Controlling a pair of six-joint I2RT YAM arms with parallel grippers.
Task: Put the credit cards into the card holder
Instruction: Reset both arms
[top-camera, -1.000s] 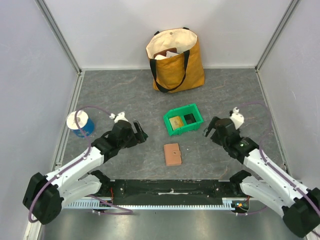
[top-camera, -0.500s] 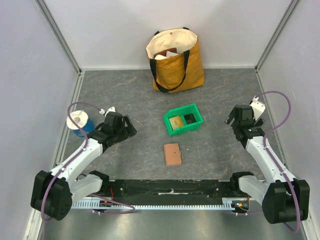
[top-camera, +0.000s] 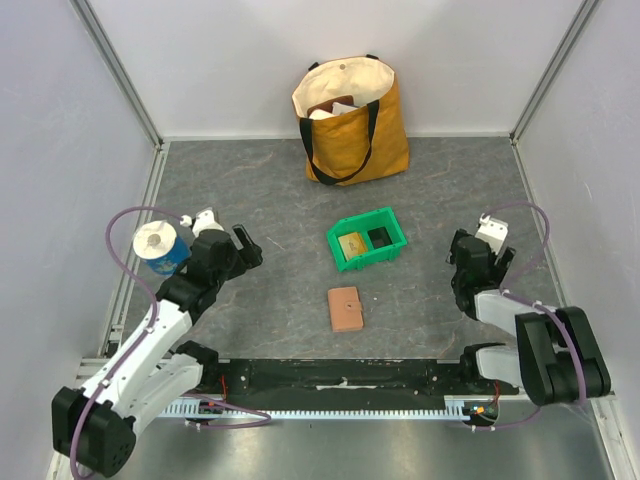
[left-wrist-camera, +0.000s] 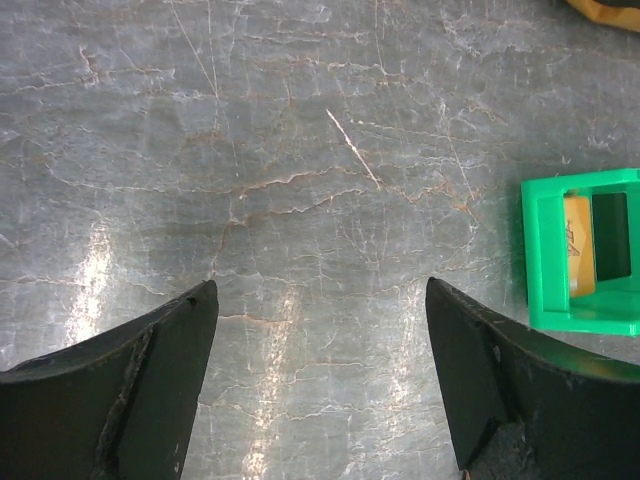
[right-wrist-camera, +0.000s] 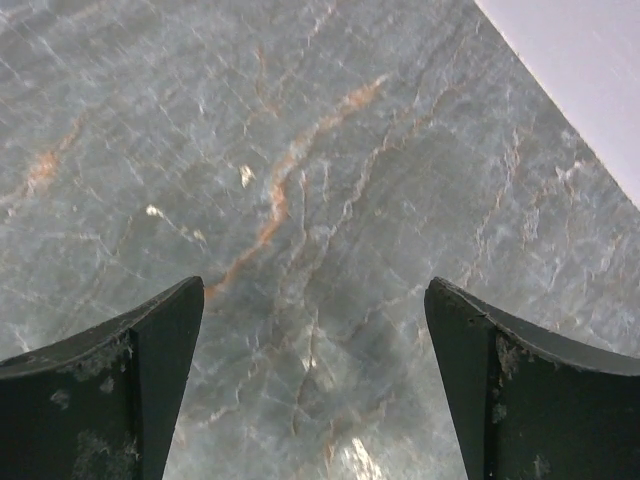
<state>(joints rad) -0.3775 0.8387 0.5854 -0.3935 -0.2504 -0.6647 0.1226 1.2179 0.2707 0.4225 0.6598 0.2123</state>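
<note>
Terracotta card holder lies on veined grey tabletop; at its twelve o'clock we see cards in a green plastic bin, print unreadable. Our left fingers and right fingers spread open, empty.

The left end effector and the right end effector have black fingers scuffed pale grey. Beneath them the bench is grey and stone-patterned, veined white and rust-orange. To the right of the left end effector is a bright green bin with a tan-yellow piece and a black piece inside. Between the two end effectors, the card holder is terracotta-brown. Far ahead of both, the tote bag is mustard with a cream lining and black handles. Left of the left end effector, the paper roll is blue with a white top.
</note>
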